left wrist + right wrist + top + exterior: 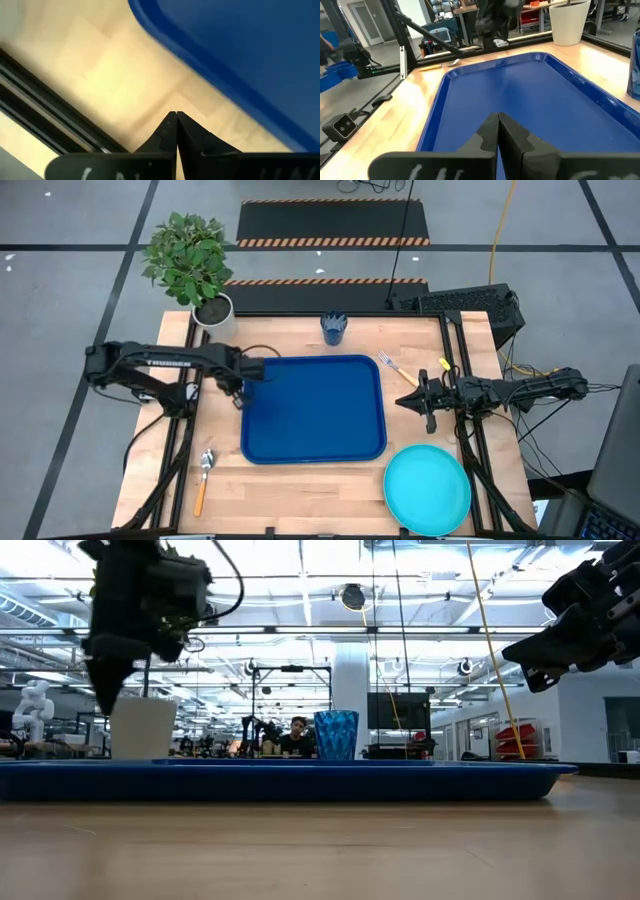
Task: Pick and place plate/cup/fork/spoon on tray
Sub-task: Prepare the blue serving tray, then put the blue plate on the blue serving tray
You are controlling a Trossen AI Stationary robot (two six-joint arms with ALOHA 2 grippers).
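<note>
The dark blue tray (313, 408) lies flat at the table's middle. The turquoise plate (427, 490) lies on the table at the near right, off the tray. The blue cup (333, 328) stands upright beyond the tray's far edge. The fork (396, 368) lies right of the tray's far right corner. The spoon (203, 478) lies near the tray's near left corner. My left gripper (240, 392) is shut and empty, pointing down above the tray's left rim (165, 35). My right gripper (402, 401) is shut and empty, held level above the table just right of the tray.
A potted plant in a white pot (213, 310) stands at the table's far left corner. Black frame rails run along the table's left and right edges (455, 370). Bare wood lies along the near edge between the spoon and the plate.
</note>
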